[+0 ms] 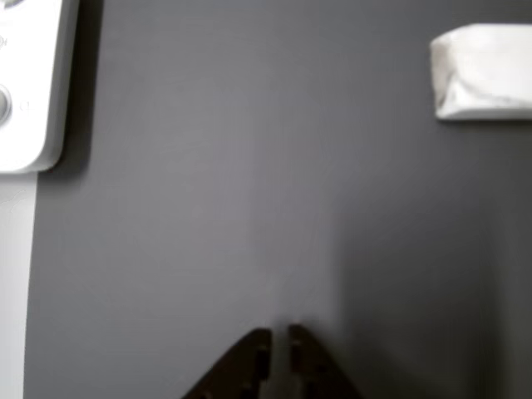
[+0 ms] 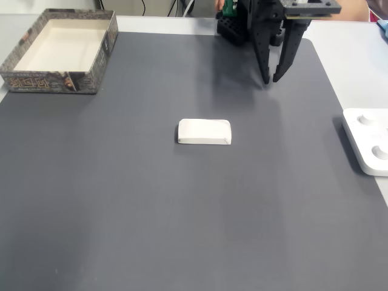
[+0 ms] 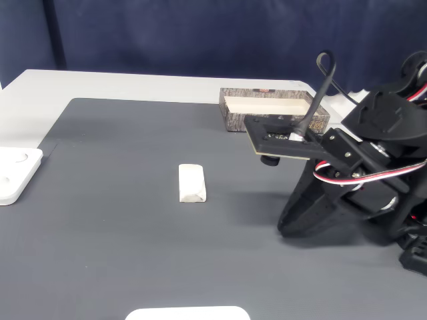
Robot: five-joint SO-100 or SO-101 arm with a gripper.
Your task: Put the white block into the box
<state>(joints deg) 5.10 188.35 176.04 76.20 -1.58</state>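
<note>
White block (image 2: 204, 131) lies flat mid-mat, untouched, well apart from the box (image 2: 60, 82) at the mat's (image 2: 182, 230) far left corner in a fixed view. Gripper (image 2: 270, 79) hangs over the far edge, jaws nearly closed, holding nothing. White device (image 2: 367, 151) sits at right.

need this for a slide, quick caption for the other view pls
Closed hand hovers over the dark mat, with the white block off to the upper right and a white device at the left edge.
</note>
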